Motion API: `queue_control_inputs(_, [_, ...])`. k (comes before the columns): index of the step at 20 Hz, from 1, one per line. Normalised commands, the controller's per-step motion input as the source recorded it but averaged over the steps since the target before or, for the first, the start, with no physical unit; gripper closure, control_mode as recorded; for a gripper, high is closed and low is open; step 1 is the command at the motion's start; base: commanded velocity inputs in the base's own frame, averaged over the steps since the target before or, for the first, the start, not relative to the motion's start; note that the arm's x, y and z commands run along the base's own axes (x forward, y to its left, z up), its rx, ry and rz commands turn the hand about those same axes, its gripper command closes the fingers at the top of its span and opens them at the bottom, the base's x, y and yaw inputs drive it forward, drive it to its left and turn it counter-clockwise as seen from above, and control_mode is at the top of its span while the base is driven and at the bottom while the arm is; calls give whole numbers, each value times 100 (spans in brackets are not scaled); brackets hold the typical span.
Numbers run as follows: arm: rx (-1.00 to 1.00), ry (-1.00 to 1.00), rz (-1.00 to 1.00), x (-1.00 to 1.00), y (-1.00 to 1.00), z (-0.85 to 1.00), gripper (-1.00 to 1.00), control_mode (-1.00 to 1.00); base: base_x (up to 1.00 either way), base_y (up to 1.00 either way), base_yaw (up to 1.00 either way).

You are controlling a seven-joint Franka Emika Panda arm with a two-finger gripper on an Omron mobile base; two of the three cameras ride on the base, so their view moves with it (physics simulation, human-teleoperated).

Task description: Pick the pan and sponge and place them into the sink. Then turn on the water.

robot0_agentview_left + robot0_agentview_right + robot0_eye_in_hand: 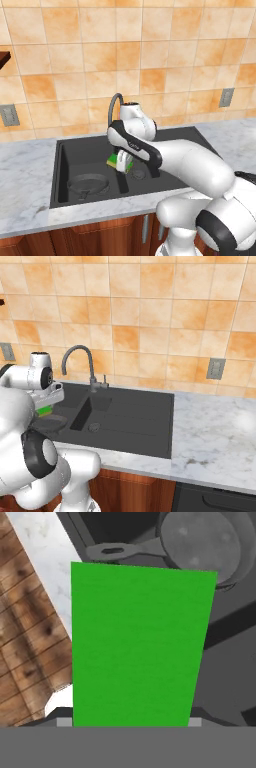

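Writing or brand marks cannot be read anywhere. From the left base view, one sponge (116,161) is seen clamped in the gripper (120,163) above the sink (62,172), and one pan (88,184) lies in the left basin. From the right base view, one faucet (80,363) and two wall outlets (216,368) are counted. In the hand view, the sponge's green face (137,644) is held close, with the pan (202,542) beyond.

base views: behind arm, left/right, share sink (65,150) | hand view: close above sponge (140,642)
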Motion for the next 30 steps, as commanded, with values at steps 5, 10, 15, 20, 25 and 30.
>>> queue_control_inputs(5, [-2, 0, -4, 19, 58, -22, 100, -100, 0, 0, 0])
queue_control_inputs(10, [-7, 0, -7, 16, 48, -22, 100, -100, 0, 0, 0])
queue_control_inputs(15, [-7, 0, -11, 12, 37, -16, 100, -100, 0, 0, 0])
queue_control_inputs(20, [-4, 0, -13, 21, 25, -15, 100, -100, 0, 0, 0])
queue_control_inputs(25, [-2, 0, -14, 20, 11, -19, 100, -100, 0, 0, 0])
queue_control_inputs(30, [-3, 0, -15, 18, 1, -23, 100, -100, 0, 0, 0])
